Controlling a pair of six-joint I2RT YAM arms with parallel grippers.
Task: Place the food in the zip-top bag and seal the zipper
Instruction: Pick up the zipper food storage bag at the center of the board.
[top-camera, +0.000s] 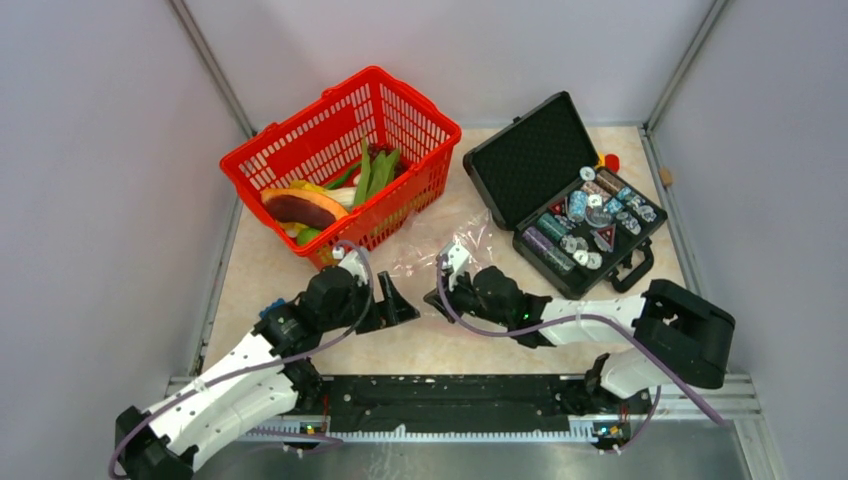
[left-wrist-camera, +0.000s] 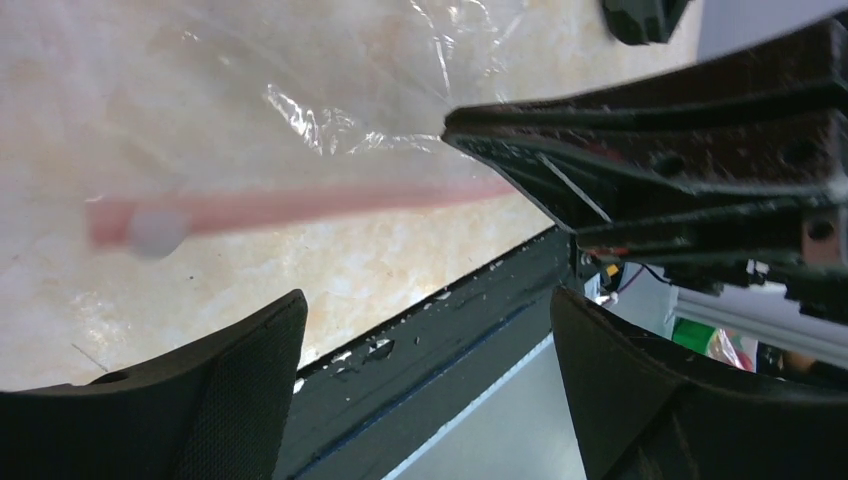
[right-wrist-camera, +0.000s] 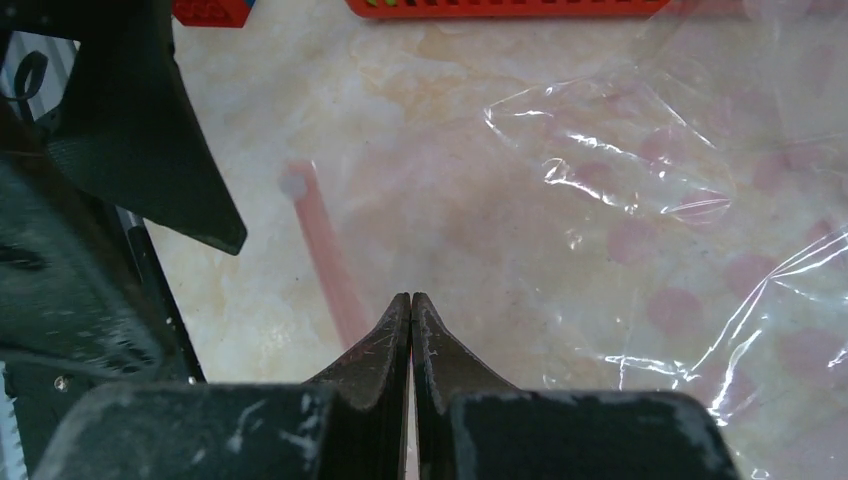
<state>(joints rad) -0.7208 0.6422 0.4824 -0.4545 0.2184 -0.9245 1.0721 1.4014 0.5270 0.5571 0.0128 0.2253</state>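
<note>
Top external view shows the food (top-camera: 320, 205) in the red basket (top-camera: 300, 140), the zip-top bag (top-camera: 430, 250) empty, left hand (left-wrist-camera: 428, 300) apart, right hand (right-wrist-camera: 411, 300) together at the zipper (right-wrist-camera: 325, 250).

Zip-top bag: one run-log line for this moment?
bag: flat, empty | food: in basket | left gripper: open, near zipper | right gripper: shut on zipper

No text, label, brand or number can be read on anything in view.
</note>
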